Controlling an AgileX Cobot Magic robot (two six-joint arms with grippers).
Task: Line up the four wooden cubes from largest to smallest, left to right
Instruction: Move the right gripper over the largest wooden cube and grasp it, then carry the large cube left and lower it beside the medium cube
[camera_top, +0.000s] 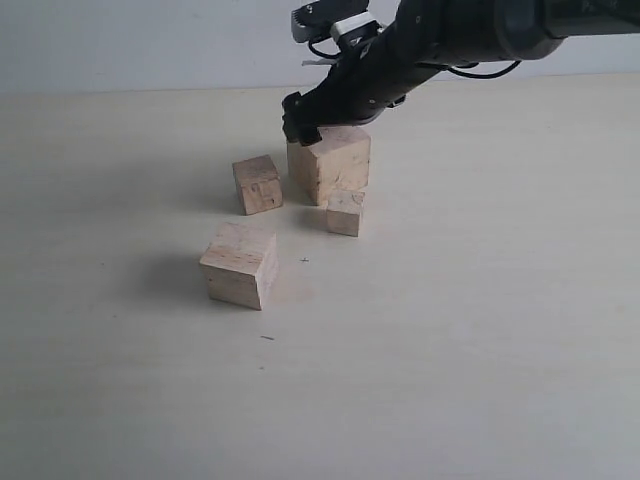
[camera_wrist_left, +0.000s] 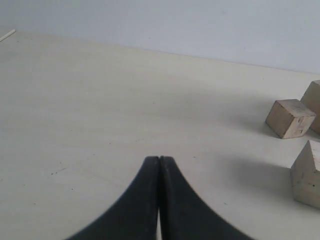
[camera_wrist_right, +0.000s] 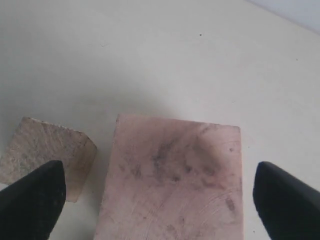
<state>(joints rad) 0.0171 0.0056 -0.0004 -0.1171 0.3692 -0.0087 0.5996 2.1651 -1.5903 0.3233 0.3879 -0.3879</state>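
Four wooden cubes sit mid-table. The largest cube (camera_top: 330, 163), with a grey-mottled top (camera_wrist_right: 172, 175), is at the back. A darker brown cube (camera_top: 258, 184) stands to its left and the smallest cube (camera_top: 345, 213) just in front of it. The second-largest cube (camera_top: 239, 265) is apart at the front left. My right gripper (camera_top: 303, 125) hangs open over the largest cube. Its fingers (camera_wrist_right: 32, 200) straddle the top, with gaps on both sides. A smaller cube (camera_wrist_right: 47, 152) shows beside it. My left gripper (camera_wrist_left: 159, 159) is shut and empty, with three cubes (camera_wrist_left: 290, 118) (camera_wrist_left: 307, 175) off to one side.
The pale table (camera_top: 480, 330) stretches wide around the cubes. A light wall (camera_top: 150, 40) runs along its far edge. The black right arm (camera_top: 460, 35) reaches in from the upper right.
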